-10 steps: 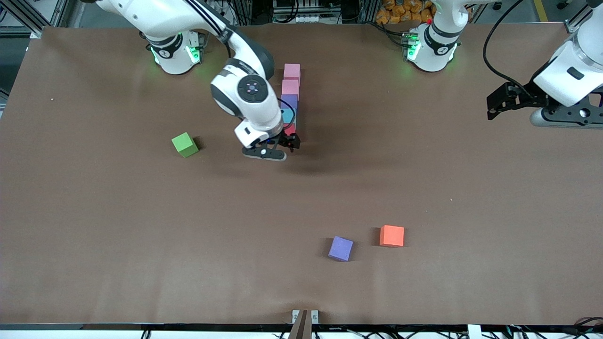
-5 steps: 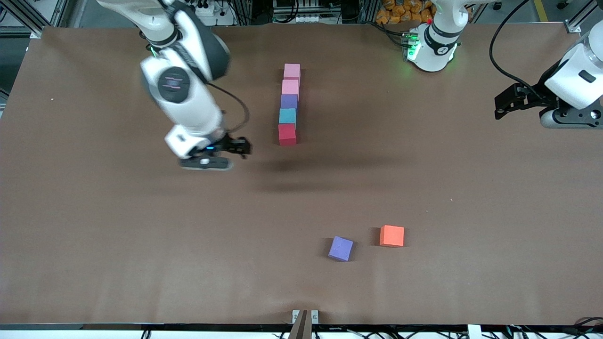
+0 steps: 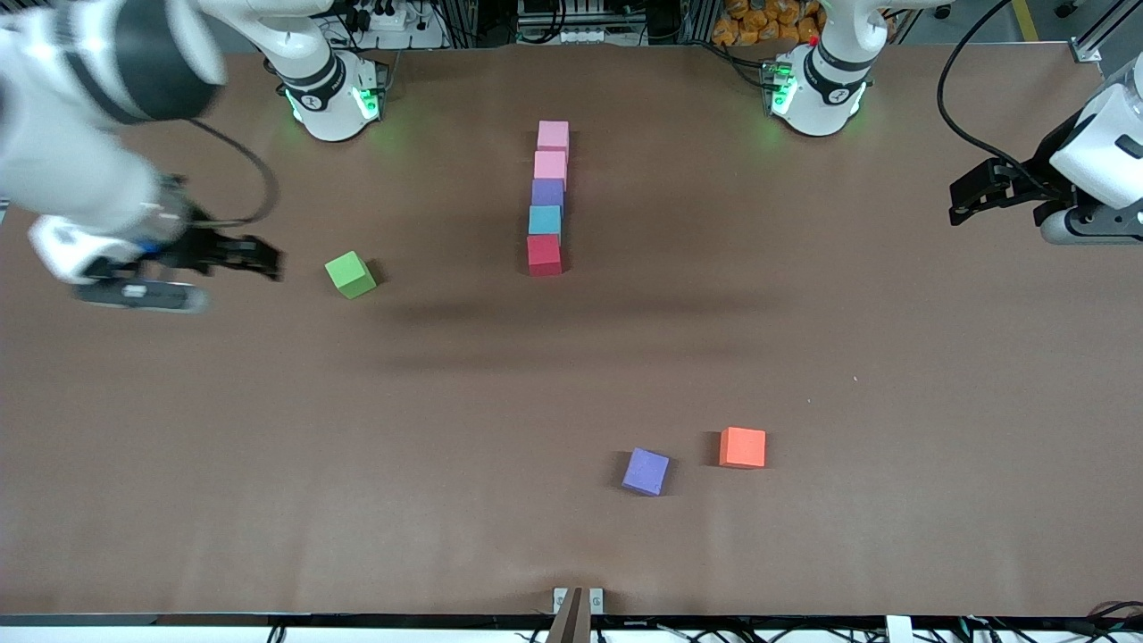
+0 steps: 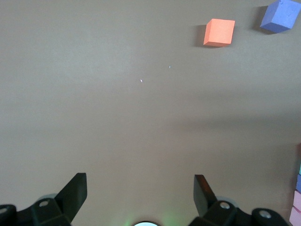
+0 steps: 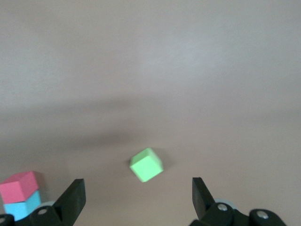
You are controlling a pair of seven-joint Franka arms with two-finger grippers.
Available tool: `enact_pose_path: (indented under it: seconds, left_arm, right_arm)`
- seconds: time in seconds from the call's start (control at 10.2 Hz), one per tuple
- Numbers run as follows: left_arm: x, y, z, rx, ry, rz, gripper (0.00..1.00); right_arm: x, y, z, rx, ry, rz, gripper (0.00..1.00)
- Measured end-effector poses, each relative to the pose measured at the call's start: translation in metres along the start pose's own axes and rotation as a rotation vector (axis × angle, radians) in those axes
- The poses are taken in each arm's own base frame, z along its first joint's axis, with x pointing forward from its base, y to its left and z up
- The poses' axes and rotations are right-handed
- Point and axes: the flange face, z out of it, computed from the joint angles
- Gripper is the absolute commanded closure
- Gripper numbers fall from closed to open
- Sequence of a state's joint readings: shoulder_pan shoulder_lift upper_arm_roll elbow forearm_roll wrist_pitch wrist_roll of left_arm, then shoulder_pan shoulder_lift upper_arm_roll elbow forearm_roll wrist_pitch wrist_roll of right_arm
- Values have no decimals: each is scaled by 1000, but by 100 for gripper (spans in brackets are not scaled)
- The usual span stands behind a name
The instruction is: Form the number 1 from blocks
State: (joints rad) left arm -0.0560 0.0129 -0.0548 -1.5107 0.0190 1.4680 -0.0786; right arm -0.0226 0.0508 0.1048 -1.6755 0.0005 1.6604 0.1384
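Five blocks lie in a straight touching row at mid-table: a light pink block farthest from the front camera, then a second pink block, an indigo-purple block, a teal block and a crimson red block nearest. My right gripper hangs open and empty over bare table, past the green cube toward the right arm's end. Its wrist view shows the red block and the teal block at the edge. My left gripper waits open and empty over the left arm's end of the table.
A green cube sits between the right gripper and the row; it also shows ahead of the right fingers. A loose purple cube and an orange cube lie nearer the front camera, also seen as the purple cube and orange cube.
The right arm left the red end of the row and swung past the green cube toward its own end of the table. The left gripper drifted slightly outward. The blocks stayed put.
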Motion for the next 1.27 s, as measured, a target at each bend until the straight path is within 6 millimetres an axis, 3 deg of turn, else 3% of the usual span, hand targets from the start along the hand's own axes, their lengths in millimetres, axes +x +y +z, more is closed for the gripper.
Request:
enact_pose_path:
  seconds: [0.2,0.39,0.59,1.27]
  left_arm:
    - [-4,-3,-10,-1,19,-5,0]
    - [-7,-3,-15,-1,29,-5,0]
    - [-7,-2,-15,-1,28,-3,0]
    - [-5,7,-17,-2,49,13,0]
  right_arm:
    - [1,48,-24,6,2,2,0]
    - [-3,72,-51,11,9,30,0]
    - [-8,73,-70,11,16,8,0]
    - [-8,70,-65,9,-7,-116,0]
